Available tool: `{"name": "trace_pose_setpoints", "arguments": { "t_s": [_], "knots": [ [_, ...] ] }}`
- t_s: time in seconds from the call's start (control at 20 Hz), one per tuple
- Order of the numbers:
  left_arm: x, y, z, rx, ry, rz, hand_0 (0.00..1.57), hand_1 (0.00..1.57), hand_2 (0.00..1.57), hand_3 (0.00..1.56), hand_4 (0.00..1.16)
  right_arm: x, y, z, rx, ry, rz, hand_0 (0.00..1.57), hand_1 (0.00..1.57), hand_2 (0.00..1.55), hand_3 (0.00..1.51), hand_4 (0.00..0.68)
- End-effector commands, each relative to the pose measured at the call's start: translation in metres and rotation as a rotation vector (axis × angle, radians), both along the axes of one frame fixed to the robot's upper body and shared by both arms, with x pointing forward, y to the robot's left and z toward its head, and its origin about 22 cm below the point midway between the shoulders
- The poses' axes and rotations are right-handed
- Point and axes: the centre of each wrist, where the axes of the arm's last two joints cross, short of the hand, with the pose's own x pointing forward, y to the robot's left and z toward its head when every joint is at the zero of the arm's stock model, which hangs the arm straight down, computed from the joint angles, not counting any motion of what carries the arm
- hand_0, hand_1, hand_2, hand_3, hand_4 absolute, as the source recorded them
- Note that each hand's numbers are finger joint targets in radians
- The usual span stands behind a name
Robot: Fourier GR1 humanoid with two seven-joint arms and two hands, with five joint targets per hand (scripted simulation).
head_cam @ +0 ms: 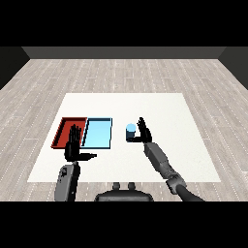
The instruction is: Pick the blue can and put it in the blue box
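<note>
Just right of the frame's centre, the right hand (143,131) stands with its fingers (141,122) straight and pointing up, released, holding nothing. The blue can (131,132) stands upright on the white surface (164,116) just to the left of that hand, very close to the palm; whether they touch cannot be told. No finger curls round the can. The grey right forearm (161,160) runs from the hand down toward the lower right of the frame.

At centre left, the left hand (73,143) also has its fingers straight and relaxed, grasping nothing, with the thumb stretched out to the right. It overlaps the near edge of the trays, about where the two meet. Its forearm (67,180) drops toward the lower left.

The red tray (64,127) and the light blue tray (99,131) lie side by side, touching, left of centre, red on the left. Nothing shows inside either tray. The can sits outside both, just right of the light blue tray, on the bare surface.
</note>
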Motion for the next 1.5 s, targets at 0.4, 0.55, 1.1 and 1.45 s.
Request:
{"name": "trace_pose_setpoints", "arguments": {
  "t_s": [0.4, 0.55, 1.1, 1.45],
  "knots": [
    [-0.016, 0.02, 0.001, 0.014, -0.021, 0.025, 0.0, 0.0, 0.0, 0.0, 0.0, 0.008, 0.015, 0.004, 0.015, 0.013, 0.033, 0.0, 0.0, 0.0, 0.0, 0.0],
    [-0.001, 0.003, 0.008, 0.009, 0.0, 0.014, 0.0, 0.0, 0.0, 0.0, 0.0, 0.014, 0.019, 0.005, 0.003, 0.014, 0.015, 0.0, 0.0, 0.0, 0.0, 0.0],
    [0.005, 0.0, 0.016, -0.007, -0.011, 0.011, 0.0, 0.0, 0.0, 0.0, 0.0, 0.01, 0.029, 0.003, 0.022, 0.015, 0.063, 0.0, 0.0, 0.0, 0.0, 0.0],
    [-0.002, 0.003, 0.005, -0.016, -0.02, 0.011, 0.0, 0.0, 0.0, 0.0, 0.0, 0.015, 0.032, 0.007, -0.103, 0.066, -0.018, 1.53, 1.53, 1.49, 1.45, 0.582]
  ]
}}
